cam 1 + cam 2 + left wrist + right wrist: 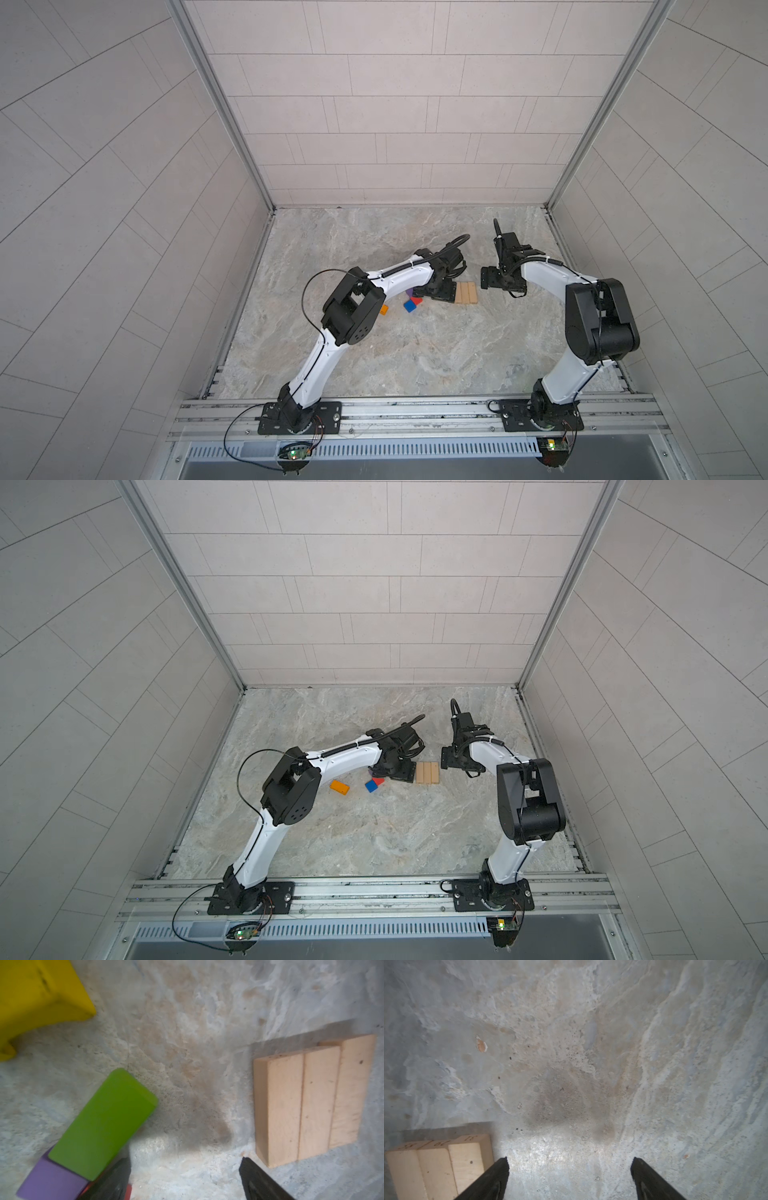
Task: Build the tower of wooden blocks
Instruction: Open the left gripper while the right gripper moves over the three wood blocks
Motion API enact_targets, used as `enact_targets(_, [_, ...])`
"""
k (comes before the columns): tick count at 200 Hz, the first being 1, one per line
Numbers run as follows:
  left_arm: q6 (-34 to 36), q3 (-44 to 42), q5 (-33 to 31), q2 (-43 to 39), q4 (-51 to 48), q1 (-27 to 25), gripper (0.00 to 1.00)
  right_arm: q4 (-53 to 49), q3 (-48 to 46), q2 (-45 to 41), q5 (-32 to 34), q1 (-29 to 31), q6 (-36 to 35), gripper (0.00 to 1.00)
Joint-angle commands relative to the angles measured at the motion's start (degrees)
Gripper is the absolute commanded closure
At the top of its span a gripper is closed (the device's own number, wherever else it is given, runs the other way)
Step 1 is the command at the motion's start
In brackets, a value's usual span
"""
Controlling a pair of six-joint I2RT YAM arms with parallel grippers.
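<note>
Three tan blocks [307,1103]: flat on the marble table [415,353], side by side and touching, with one pushed a bit further out at its end.
Left gripper [185,1159]: open wide, nothing between the fingers, low over bare table just beside the tan blocks.
Right gripper [570,1157]: open wide too, nothing held, over bare table on the other side of the tan blocks.
Both top views: tan row between the two grippers, near the middle of the table.
Green block [104,1124]: seen well only from the left wrist, one end at the purple cube [52,1180]; on it or just beside it, hard to tell.
Yellow block [37,997]: left wrist view only, blurry, well apart from the tan blocks.
Blue cube [371,786]: clear in both top views, right next to the red cube [378,780], left of the tan row.
Orange block [339,787]: whole in a top view; in a top view only a corner of the orange block [384,309], the rest behind the left arm.
Pencil numbers [470,1138]: on the tan block ends, right wrist view only.
Stacking: not yet begun, tan row low and flat, coloured blocks loose nearby.
</note>
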Motion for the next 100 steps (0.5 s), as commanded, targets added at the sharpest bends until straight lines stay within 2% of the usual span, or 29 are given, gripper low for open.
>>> enact_targets(1, [0.22, 2.09, -1.77, 1.31, -2.38, -0.13, 0.11, -1.65, 1.30, 1.20, 2.23, 0.91, -1.10, 0.07])
enact_targets(100, [-0.70, 5.80, -2.14, 4.81, -3.55, -0.39, 0.11, -1.63, 2.69, 4.97, 1.46, 2.25, -1.00, 0.07])
